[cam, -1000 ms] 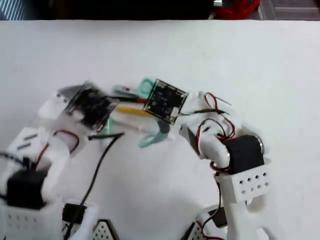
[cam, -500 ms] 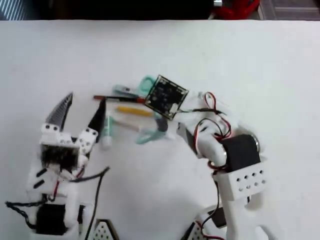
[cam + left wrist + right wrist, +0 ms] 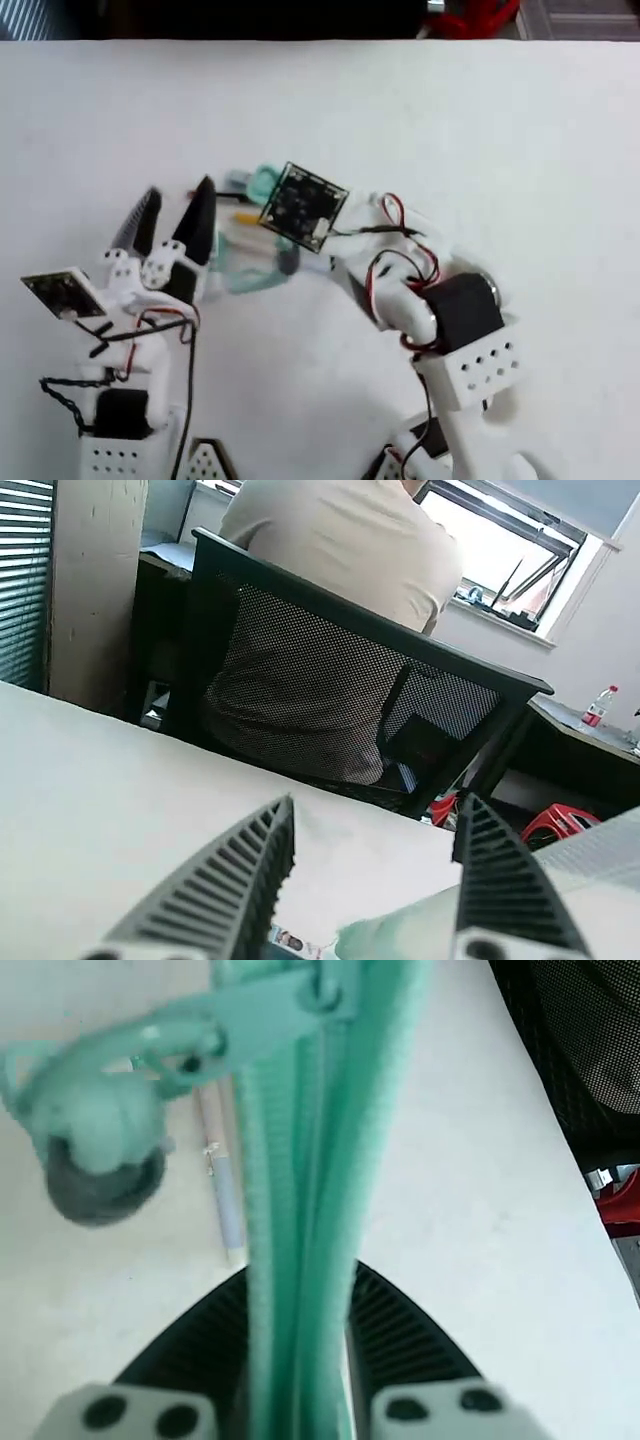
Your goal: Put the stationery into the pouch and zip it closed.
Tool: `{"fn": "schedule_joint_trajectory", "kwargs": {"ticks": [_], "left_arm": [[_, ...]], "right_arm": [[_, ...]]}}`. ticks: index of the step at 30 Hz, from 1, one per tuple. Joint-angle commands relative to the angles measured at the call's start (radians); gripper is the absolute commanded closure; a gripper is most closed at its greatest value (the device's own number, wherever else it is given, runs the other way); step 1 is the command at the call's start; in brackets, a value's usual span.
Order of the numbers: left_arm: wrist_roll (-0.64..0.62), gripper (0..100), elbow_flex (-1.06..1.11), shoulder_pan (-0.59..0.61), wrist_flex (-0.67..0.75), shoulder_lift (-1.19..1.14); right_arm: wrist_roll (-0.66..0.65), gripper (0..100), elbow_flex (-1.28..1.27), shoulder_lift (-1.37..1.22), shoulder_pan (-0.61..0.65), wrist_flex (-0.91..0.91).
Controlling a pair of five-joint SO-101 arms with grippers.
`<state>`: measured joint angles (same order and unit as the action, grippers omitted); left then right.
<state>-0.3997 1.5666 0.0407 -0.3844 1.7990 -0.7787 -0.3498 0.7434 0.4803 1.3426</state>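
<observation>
The translucent teal pouch point(image 3: 243, 266) lies at the table's middle left, with a yellow pen point(image 3: 247, 216) and another dark pen end point(image 3: 196, 194) at its far side. My right gripper point(image 3: 300, 1272) is shut on the pouch's teal zipper band point(image 3: 300, 1160), just below the zipper pull point(image 3: 262, 1018) and its round charm point(image 3: 92, 1150). A pale pen point(image 3: 226, 1195) lies beside the band. In the high view the right wrist board point(image 3: 302, 207) covers that grip. My left gripper point(image 3: 173, 213) stands open right beside the pouch's left end, nothing between its fingers point(image 3: 232, 880).
The white table point(image 3: 480, 130) has wide free room at the back and right. The two arm bases stand at the front edge. Cables point(image 3: 400, 255) loop off the right arm near the pouch.
The left arm pulled off the pouch, swung back, then came forward; its open gripper now sits beside the pouch's left end. The right arm shifted left, dragging the pouch with it.
</observation>
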Motion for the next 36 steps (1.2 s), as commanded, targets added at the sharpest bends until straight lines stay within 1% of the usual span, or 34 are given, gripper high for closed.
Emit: {"fn": "schedule_joint_trajectory", "kwargs": {"ticks": [1,3,5,8,12,14,17,18,19,20,25,28,32,36], "left_arm": [[-0.028,74,-0.012,-0.07,0.025,-0.001],[-0.006,74,-0.012,-0.131,0.014,-0.001],[0.094,74,-0.021,-0.217,-0.035,-0.001],[0.255,74,-0.077,-0.288,-0.199,0.001],[0.545,74,-0.255,-0.289,-0.488,0.001],[0.689,74,-0.336,-0.289,-0.583,0.001],[0.916,74,-0.371,-0.289,-0.592,0.001],[0.968,74,-0.368,-0.289,-0.595,0.001],[0.985,74,-0.365,-0.292,-0.601,0.001],[0.976,74,-0.364,-0.291,-0.618,0.001],[0.865,74,-0.381,-0.297,-0.68,0.012],[0.847,74,-0.413,-0.3,-0.686,0.03],[0.85,74,-0.443,-0.369,-0.701,0.028],[0.855,74,-0.445,-0.473,-0.74,0.028]], "right_arm": [[0.002,97.8,0.054,0.01,0.01,-0.018],[0.0,97.8,0.083,0.008,0.01,-0.004],[-0.028,97.8,0.12,0.002,0.028,0.028],[-0.083,97.8,0.133,0.002,0.035,0.074],[-0.161,97.8,0.137,0.002,-0.025,0.104],[-0.221,97.8,0.137,0.002,-0.041,0.128],[-0.351,97.8,0.138,0.002,-0.018,0.2],[-0.381,97.8,0.144,0.002,-0.008,0.217],[-0.396,97.8,0.164,0.001,-0.002,0.236],[-0.407,97.8,0.189,0.001,0.005,0.252],[-0.428,97.8,0.319,-0.007,0.054,0.312],[-0.474,97.8,0.358,-0.059,0.088,0.369],[-0.488,97.8,0.388,-0.127,0.102,0.371],[-0.489,97.8,0.437,-0.139,0.148,0.372]]}}
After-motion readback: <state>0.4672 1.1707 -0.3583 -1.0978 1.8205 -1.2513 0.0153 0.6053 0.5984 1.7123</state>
